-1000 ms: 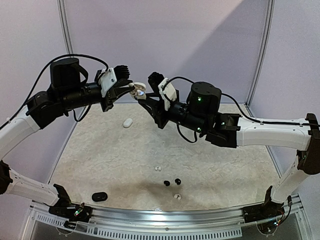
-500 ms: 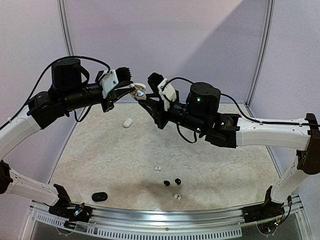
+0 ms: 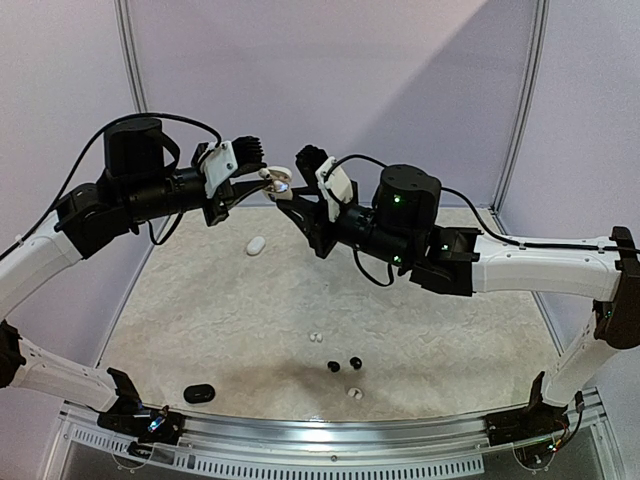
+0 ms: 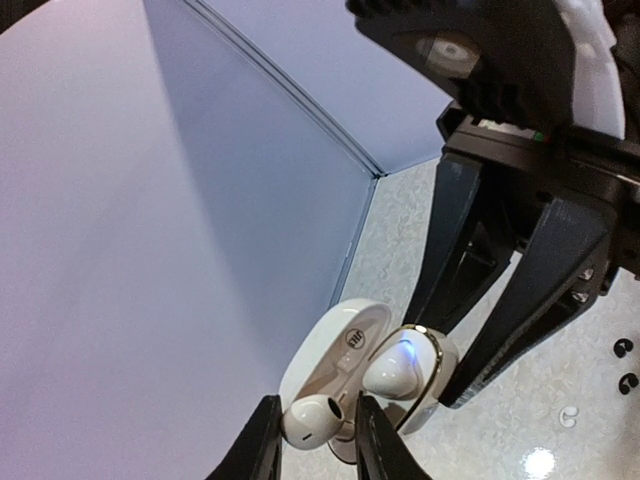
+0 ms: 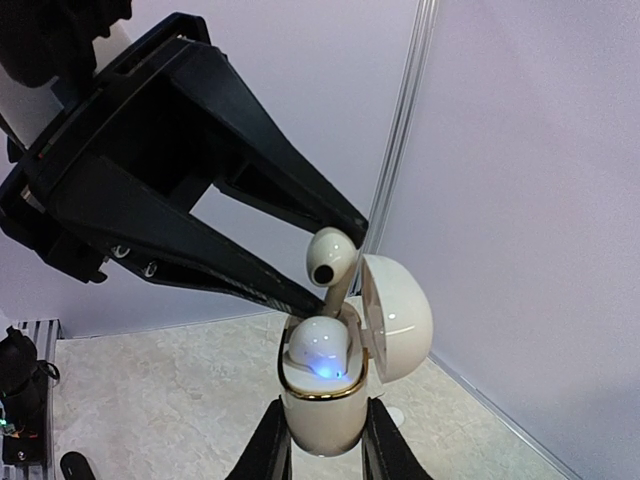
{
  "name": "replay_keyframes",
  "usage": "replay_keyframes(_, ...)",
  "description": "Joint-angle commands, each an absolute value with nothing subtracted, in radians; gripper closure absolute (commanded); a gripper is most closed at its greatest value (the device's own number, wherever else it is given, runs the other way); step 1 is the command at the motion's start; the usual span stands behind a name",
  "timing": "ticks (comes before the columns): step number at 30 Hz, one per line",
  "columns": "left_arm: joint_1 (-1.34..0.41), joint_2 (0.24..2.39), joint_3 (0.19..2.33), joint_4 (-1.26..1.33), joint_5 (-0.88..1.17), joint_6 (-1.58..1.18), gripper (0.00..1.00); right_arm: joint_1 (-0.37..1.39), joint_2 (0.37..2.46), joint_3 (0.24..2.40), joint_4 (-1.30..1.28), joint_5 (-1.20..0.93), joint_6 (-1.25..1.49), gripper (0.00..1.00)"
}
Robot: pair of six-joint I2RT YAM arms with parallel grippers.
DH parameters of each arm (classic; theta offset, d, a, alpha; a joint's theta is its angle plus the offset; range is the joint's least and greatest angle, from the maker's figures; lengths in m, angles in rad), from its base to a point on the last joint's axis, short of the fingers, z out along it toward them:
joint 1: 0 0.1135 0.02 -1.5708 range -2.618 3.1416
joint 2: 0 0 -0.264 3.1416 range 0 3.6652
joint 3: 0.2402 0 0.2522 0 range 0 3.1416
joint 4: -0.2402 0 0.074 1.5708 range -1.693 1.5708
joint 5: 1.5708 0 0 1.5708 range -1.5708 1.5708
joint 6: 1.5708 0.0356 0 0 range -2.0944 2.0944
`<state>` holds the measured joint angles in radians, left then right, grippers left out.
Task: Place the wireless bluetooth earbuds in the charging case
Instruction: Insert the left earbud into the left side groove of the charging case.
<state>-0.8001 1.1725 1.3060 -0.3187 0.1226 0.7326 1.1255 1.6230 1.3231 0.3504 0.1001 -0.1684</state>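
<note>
Black earbuds (image 3: 355, 362): loose on the table (image 3: 450, 320), near edge.
My right gripper (image 5: 320, 442): clenched on the open charging case (image 5: 322, 405), held upright.
My left gripper (image 4: 316, 415): flanks the white stemmed earbud (image 4: 305, 422); pinching or released, I cannot tell.
Earbud axis: stem in the case, head toward my left gripper.

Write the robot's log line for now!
right end effector: holds open charging case | left end effector: tips flank white earbud, stem in case

A round logo (image 4: 353, 338), illegible, marks the charging case (image 4: 325, 365) lid.
</note>
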Motion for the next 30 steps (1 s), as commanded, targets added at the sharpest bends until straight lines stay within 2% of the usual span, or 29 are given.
replay_keyframes(1, -0.819, 1.179, 1.287, -0.354, 0.131, 0.724, 0.73, 1.134, 1.625, 1.355, 0.370, 0.113, -0.159, 1.00)
replay_keyframes(6, -0.819, 1.185, 1.294, -0.347, 0.120, 0.719, 0.70, 1.132, 1.625, 1.355, 0.365, 0.109, -0.154, 1.00)
replay_keyframes(17, -0.819, 1.181, 1.300, -0.358, 0.128, 0.716, 0.70, 1.132, 1.624, 1.359, 0.355, 0.106, -0.143, 1.00)
replay_keyframes(22, -0.819, 1.188, 1.308, -0.365, 0.129, 0.701, 0.66, 1.133, 1.629, 1.371, 0.333, 0.107, -0.133, 1.00)
replay_keyframes(30, -0.819, 1.187, 1.308, -0.362, 0.122, 0.695, 0.69, 1.133, 1.624, 1.369, 0.328, 0.109, -0.125, 1.00)
